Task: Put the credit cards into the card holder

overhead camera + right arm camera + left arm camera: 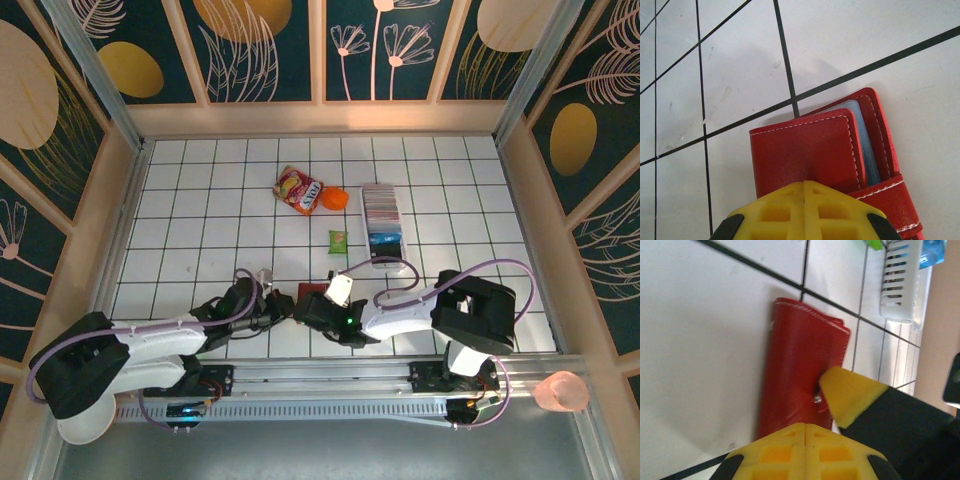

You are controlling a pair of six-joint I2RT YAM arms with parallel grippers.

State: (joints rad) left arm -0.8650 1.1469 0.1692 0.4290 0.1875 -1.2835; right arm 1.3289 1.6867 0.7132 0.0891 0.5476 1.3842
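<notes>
Red card holder [805, 150] lies on the white table [715, 75], with the left fingers [775, 455] and right fingers [775, 210] both closed tight right beside it.

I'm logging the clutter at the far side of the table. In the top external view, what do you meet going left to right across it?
snack packet → orange object → white tray

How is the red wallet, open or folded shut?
Folded shut: the wallet has its red cover lying over the bluish pockets, just their edge peeking out.
</notes>
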